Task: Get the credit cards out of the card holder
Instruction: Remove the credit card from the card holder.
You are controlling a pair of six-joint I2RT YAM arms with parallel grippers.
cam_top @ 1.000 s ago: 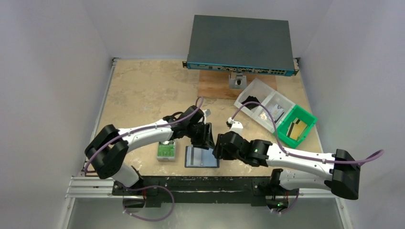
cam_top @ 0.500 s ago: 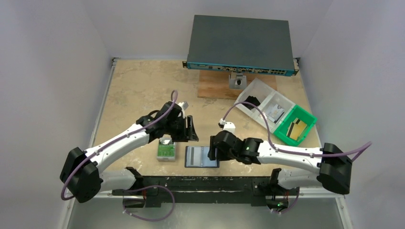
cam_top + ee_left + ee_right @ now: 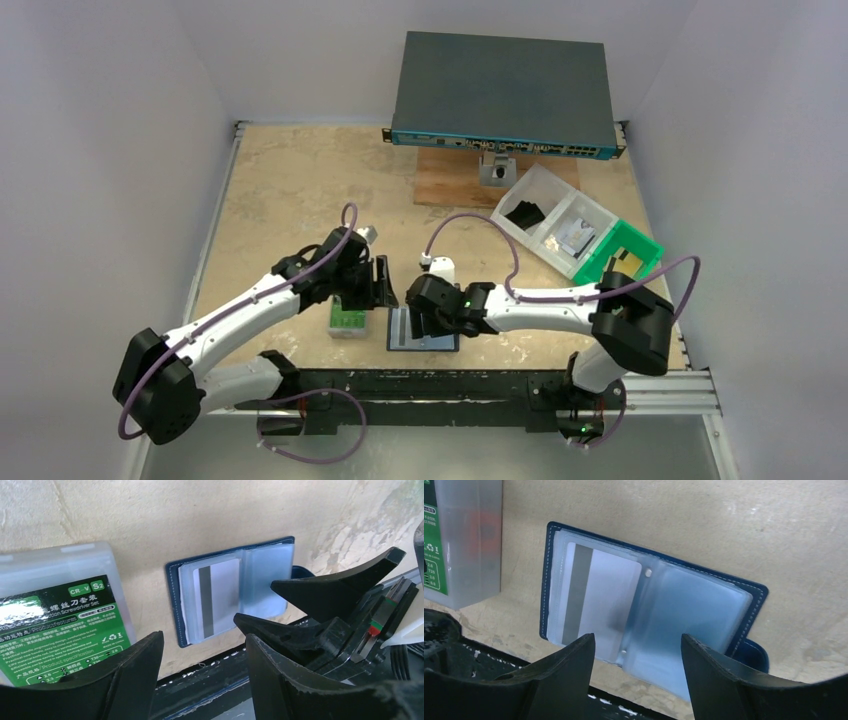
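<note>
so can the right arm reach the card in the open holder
Probably yes: the right gripper hangs open just over the card holder, nothing between, though the striped card sits inside a clear sleeve.

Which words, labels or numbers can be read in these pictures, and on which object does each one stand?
"CR-V", "S2": green label on the grey case.
"Screwdriver Set": same label, beside Chinese characters.
"Productfeatures": same label; finer print is blurred.
Credit card in the card holder: no text shows.
Blue network box: markings too small.

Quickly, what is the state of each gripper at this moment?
Left gripper: open, holding nothing.
Right gripper: open, holding nothing, above the dark blue folding card holder.
</note>
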